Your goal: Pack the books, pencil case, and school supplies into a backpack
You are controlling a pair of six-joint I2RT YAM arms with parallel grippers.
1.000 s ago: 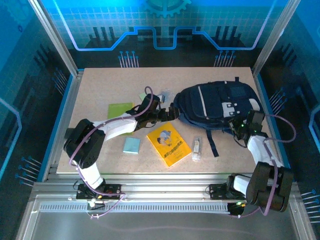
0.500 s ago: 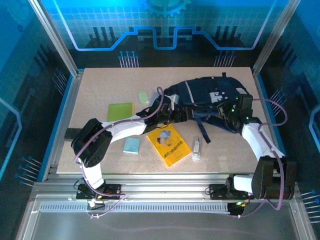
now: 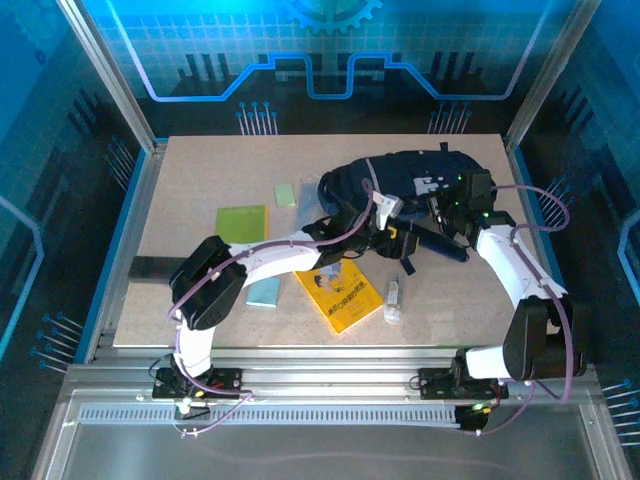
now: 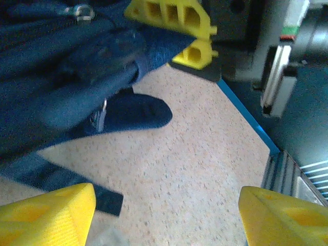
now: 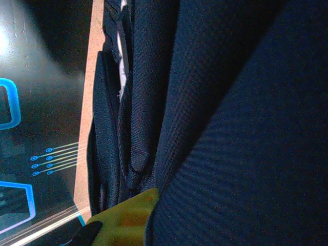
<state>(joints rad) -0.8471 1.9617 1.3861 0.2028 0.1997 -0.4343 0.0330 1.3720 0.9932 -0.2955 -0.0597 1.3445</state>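
Two yellow fingers of the left gripper (image 4: 164, 215) stand apart over the bare table (image 4: 195, 154), just short of the backpack (image 3: 410, 180), which sits bunched at the far right. The right gripper (image 4: 182, 35) is clamped on its navy fabric. A dark strap (image 4: 77, 187) lies across the board before the left fingers. The left arm crosses the lime-green book, orange-yellow book (image 3: 345, 295) and teal pad (image 3: 262, 292). The pale-green block (image 3: 286, 194) and clear tube (image 3: 394, 300) lie uncovered.
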